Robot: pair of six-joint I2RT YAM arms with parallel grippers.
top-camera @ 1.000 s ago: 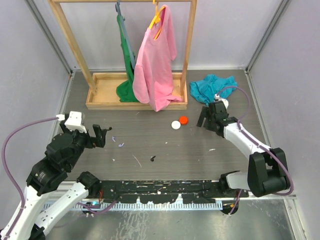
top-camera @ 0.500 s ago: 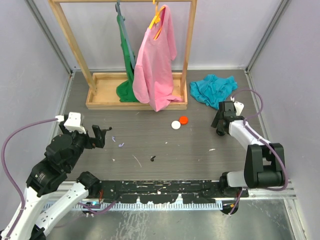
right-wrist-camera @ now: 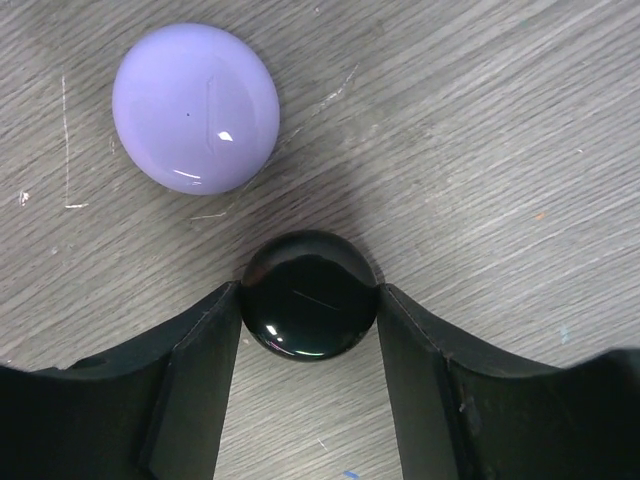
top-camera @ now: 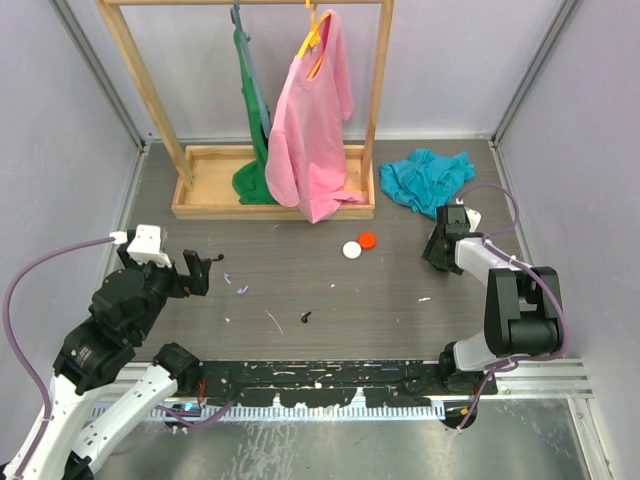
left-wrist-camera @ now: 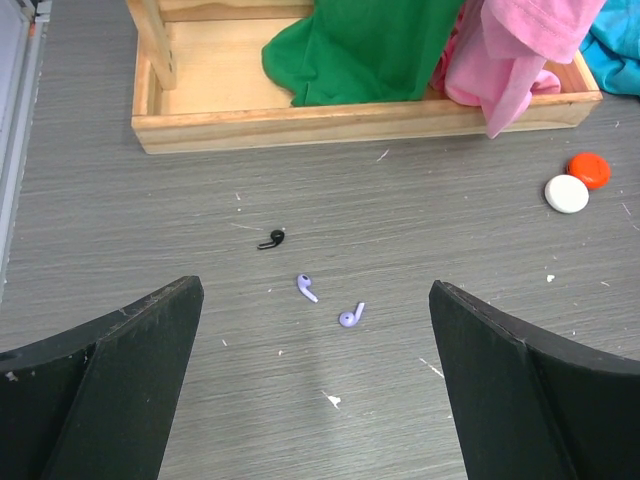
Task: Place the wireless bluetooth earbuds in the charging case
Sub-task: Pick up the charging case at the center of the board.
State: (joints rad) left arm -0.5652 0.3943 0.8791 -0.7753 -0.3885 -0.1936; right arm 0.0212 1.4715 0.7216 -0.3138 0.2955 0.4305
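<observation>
My two arms are built alike: glossy white link shells between chunky black joint housings. The left arm [top-camera: 110, 320] carries a white, box-shaped camera module [top-camera: 148, 240] at its wrist, fed by a long greyish-purple cable [top-camera: 25, 290]. The right arm [top-camera: 505, 290] trails a cable of the same colour. The left gripper [left-wrist-camera: 315, 290] has broad, matte-black wedge fingers [left-wrist-camera: 110, 390]. The right gripper [right-wrist-camera: 308, 290] is black too, its fingers scooped along the inner edges.
</observation>
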